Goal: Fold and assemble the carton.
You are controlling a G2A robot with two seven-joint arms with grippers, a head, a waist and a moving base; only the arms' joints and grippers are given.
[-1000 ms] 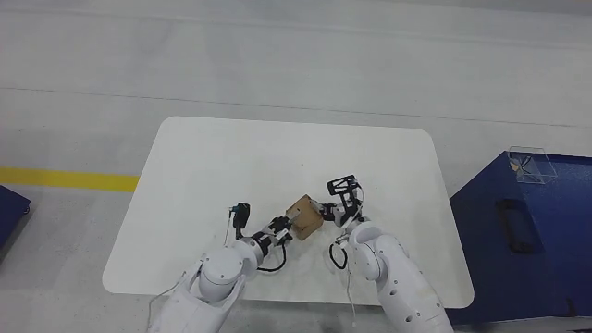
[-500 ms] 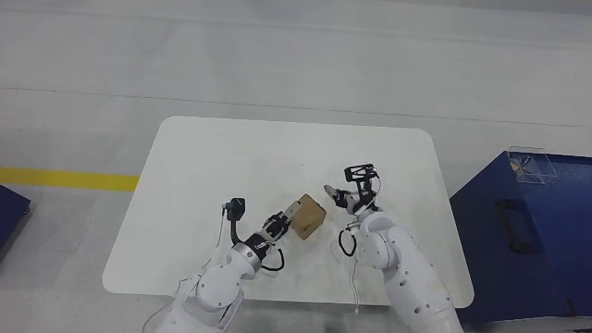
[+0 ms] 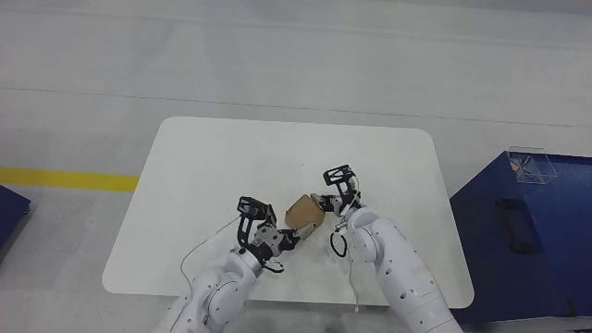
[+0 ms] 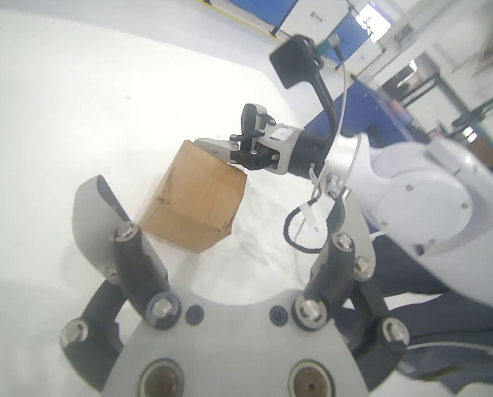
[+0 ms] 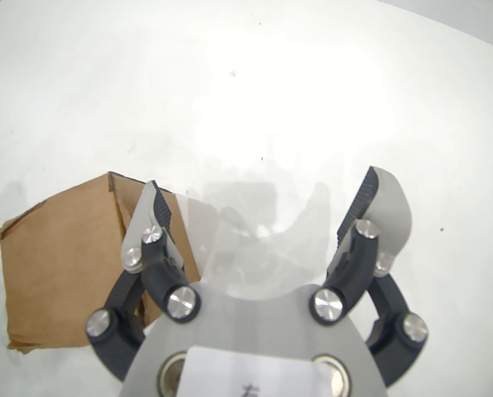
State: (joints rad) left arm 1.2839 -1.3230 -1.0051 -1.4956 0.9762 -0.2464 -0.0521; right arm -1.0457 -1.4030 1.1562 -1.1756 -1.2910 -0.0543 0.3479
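- The carton [image 4: 195, 198] is a brown cardboard box, folded up into a cube, and it sits on the white desk [image 3: 203, 166] in the near middle part, between the two arms
- In the top view it stands skewed to the desk's edges, with one corner turned toward the robot
- The faces that show are closed; the right wrist view shows a seam running down one face and some frayed edges
- The left tool [image 4: 221, 208] is open, its two fingers spread wide and nothing between them; the carton lies just beyond its fingertips, on the desk
- Whether the left fingertips touch the carton I cannot tell
- The right tool [image 5: 263, 204] is open too, gripping nothing
- Seen from the left wrist, one silver finger [image 4: 213, 148] of the right tool rests on the carton's upper edge, at a corner, while the other finger stands raised above it, clear of the cardboard
- A blue cabinet [image 3: 518, 231] stands on the floor just beside the desk's right side
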